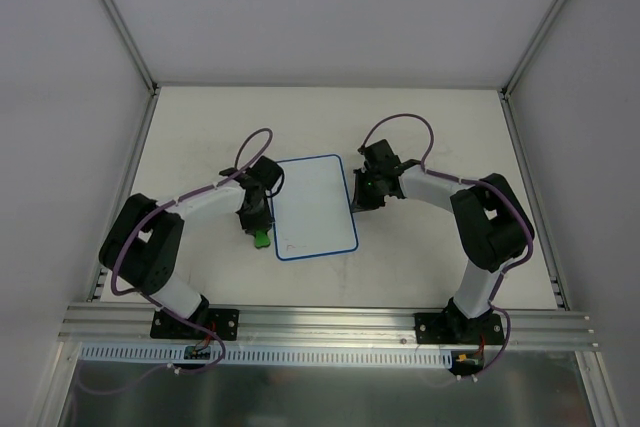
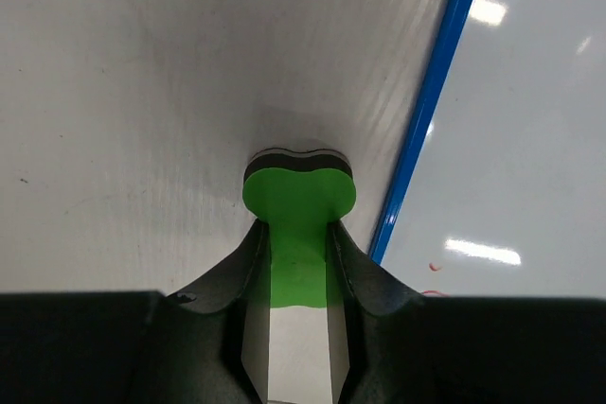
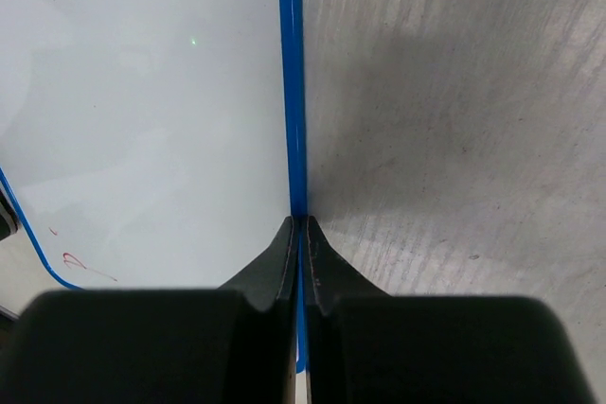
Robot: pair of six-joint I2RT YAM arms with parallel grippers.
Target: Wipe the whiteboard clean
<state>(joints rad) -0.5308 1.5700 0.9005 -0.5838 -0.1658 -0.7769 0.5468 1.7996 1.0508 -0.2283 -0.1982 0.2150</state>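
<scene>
Left claw: jaws narrow, clamped on the waist of the green eraser, whose rounded head sticks out ahead of the tips with a dark pad layer showing at its far rim. The eraser sits over bare surface, not over the board. The board lies immediately to this claw's right, with its blue border running just beside the eraser head. I cannot tell whether the pad is touching the surface or hanging just above it. Board long axis runs roughly parallel to the claw's pointing line in the overhead view, slightly skewed. Board face reads mostly blank. The only writing I can make out is a few faint red marks in the corner closest to the left claw, just across the border from the eraser. Right claw: jaws fully closed, nothing between them, tips set right at the board's opposite long edge with the border passing under them. It looks placed to brace the board, but actual contact is not resolvable. Judgement: the left arm is nearer the remaining marks and carries the tool, so the coming move turns on a short sideways carry to the claw's right, across the border and onto that corner, pad down. Risk: the eraser catching the border and shoving the board.
</scene>
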